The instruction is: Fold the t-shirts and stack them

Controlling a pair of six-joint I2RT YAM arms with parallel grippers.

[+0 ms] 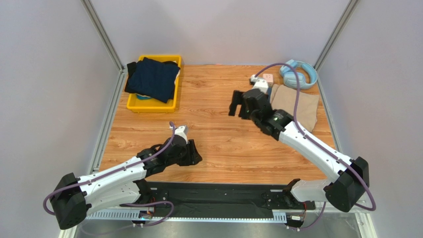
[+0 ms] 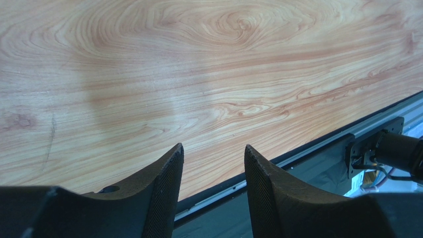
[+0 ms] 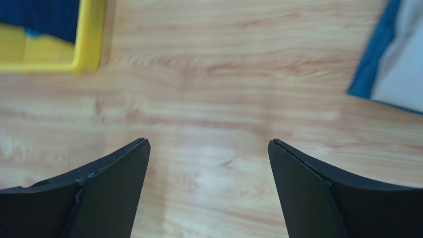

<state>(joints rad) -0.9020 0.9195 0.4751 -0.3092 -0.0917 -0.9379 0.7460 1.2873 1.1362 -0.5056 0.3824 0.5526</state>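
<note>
Near left, my left gripper hangs open, empty, over the bare table. Mid-table, my right gripper gapes wide, empty. Far right, the tan t-shirt lies folded. Far left, the navy t-shirt waits in the yellow bin, most work left, I judge.

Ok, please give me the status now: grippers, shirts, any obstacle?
Left gripper open, empty, by near edge. Right gripper open, empty, over bare wood. Navy shirt on black shirt in yellow bin; tan shirt folded, far right. Headphones beside it.
</note>
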